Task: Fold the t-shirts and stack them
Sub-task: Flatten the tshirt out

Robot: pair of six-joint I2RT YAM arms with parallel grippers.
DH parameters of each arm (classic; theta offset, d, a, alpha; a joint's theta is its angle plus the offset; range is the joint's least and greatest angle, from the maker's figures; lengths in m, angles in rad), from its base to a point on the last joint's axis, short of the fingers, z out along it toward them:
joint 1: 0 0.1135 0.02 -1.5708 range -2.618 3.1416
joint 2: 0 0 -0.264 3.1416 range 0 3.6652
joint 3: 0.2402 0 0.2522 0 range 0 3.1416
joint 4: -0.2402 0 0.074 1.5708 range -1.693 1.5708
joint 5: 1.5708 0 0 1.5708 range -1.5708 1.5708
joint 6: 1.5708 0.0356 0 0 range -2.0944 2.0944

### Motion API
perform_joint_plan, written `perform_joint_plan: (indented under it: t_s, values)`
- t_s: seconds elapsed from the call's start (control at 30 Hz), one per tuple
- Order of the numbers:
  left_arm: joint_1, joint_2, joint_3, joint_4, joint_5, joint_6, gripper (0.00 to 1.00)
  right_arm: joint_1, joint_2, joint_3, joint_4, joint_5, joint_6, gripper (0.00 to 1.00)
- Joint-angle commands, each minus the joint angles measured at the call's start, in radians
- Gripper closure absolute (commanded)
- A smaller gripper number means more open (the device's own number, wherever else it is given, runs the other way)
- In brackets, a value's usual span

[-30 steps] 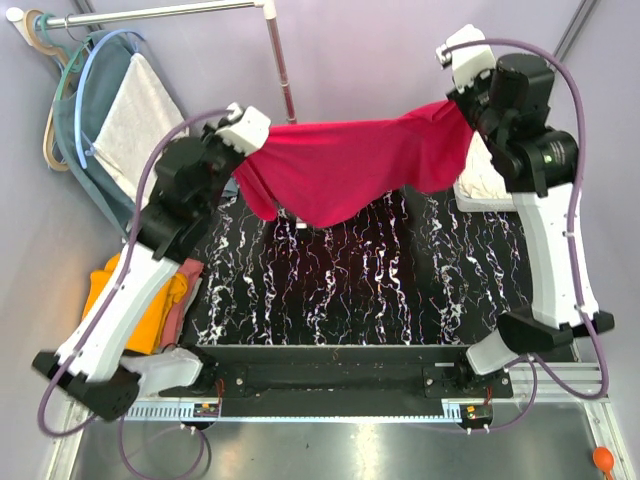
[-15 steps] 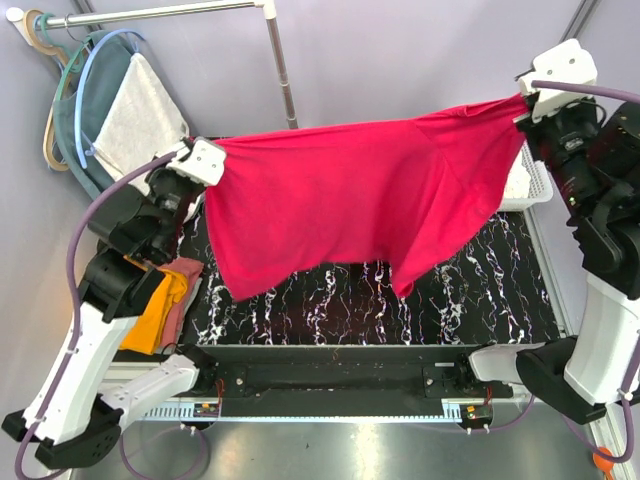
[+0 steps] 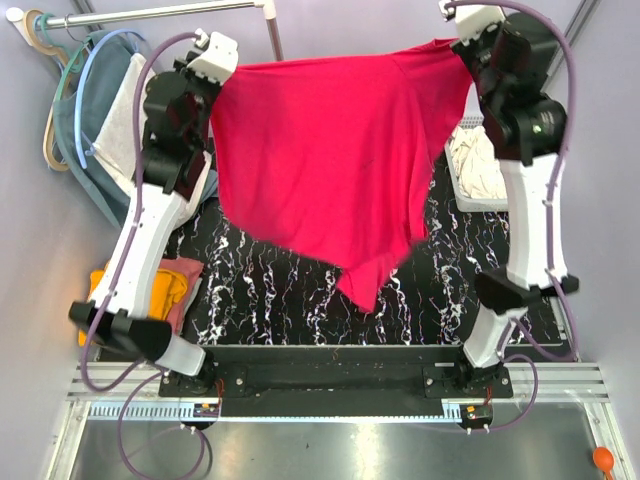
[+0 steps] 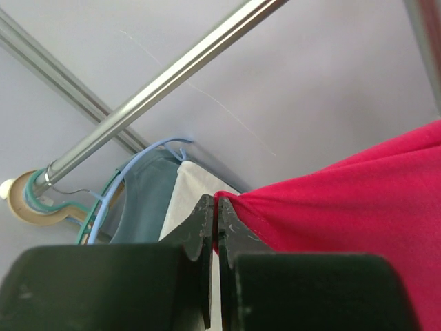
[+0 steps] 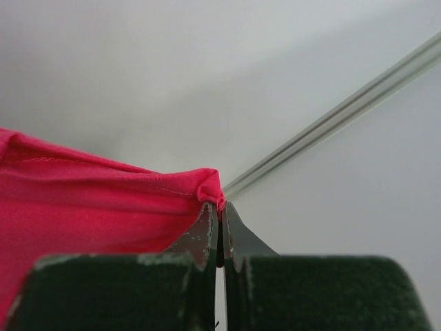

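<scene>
Aloft, one red t-shirt (image 3: 330, 160) hangs spread; left end effector (image 4: 215, 208), right end effector (image 5: 220, 211) each clamped on one corner.

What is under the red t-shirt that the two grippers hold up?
Below the hanging red fabric t-shirt lies the black white-veined marble tabletop, visible past the shirt's edges. The part directly beneath the cloth is covered, so anything there cannot be seen.

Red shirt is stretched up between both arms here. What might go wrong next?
1. The left gripper and right gripper each pinch only a sliver of the red t-shirt; a corner may slip free.
2. Its top edge hangs near the metal rack pole and might snag.
3. Its lowest point dangles off-centre, so it may land creased on the table.
</scene>
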Motion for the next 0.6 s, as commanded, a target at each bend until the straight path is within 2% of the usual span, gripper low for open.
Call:
perform_joint_plan:
  t_s: [0.0,0.27,0.37,0.47,0.5,0.57]
  values:
    - [0.062,0.068,0.118,0.054,-0.090,0.002,1.00,-0.081,0.063,0.185,0.112,0.126,-0.082,1.00]
    - [0.073,0.032,0.130,0.075,-0.113,0.009,1.00,-0.088,0.033,0.168,0.211,0.124,-0.116,1.00]
    - [0.075,-0.030,0.074,0.080,-0.096,0.016,1.00,-0.088,-0.030,0.113,0.205,0.120,-0.097,1.00]
    - [0.075,-0.118,-0.061,0.095,-0.059,0.019,1.00,-0.088,-0.154,-0.077,0.205,0.107,-0.053,1.00]
    - [0.073,-0.173,-0.157,0.095,-0.045,0.018,1.00,-0.088,-0.191,-0.205,0.205,0.100,-0.032,1.00]
    - [0.070,-0.233,-0.272,0.094,0.010,0.016,1.00,-0.088,-0.307,-0.349,0.208,0.072,-0.009,1.00]
